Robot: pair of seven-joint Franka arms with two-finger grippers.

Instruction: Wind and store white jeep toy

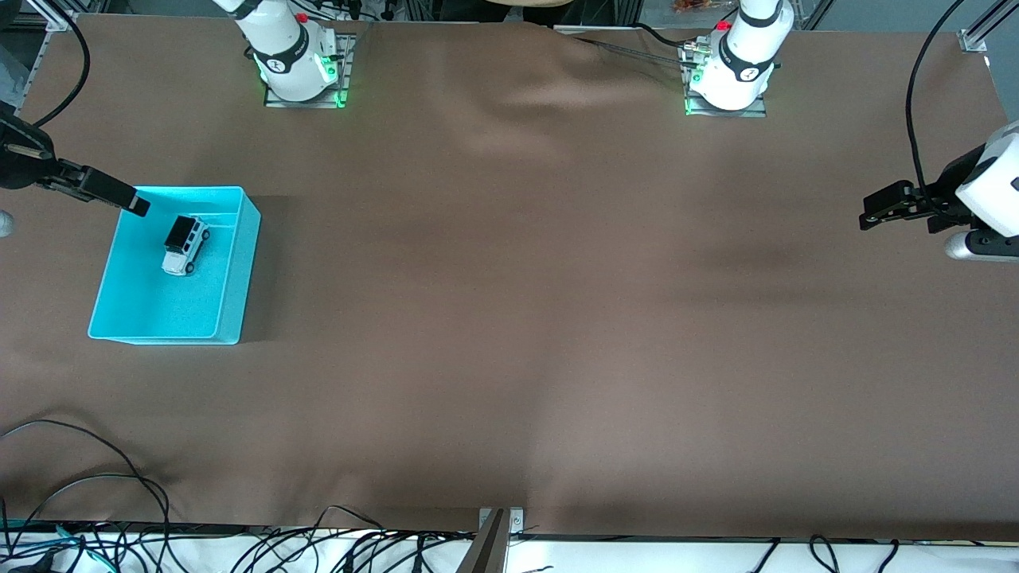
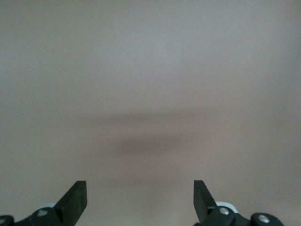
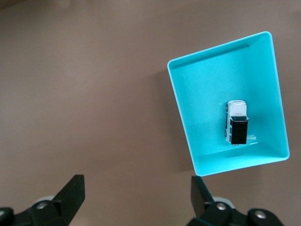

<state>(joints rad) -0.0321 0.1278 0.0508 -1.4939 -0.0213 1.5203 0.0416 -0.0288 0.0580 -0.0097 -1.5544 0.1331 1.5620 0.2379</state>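
While both end effectors gape empty, the white jeep toy (image 1: 185, 245) lies lengthwise in the cyan bin (image 1: 239, 263).

even overhead light, soft shadows, left wrist view blurred

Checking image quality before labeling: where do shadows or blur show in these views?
Front view: the cyan bin casts a shadow toward the table's middle; white jeep toy sharp. Left wrist view: soft, blurred shadow on cloth beneath the open left gripper. Right wrist view: crisp.
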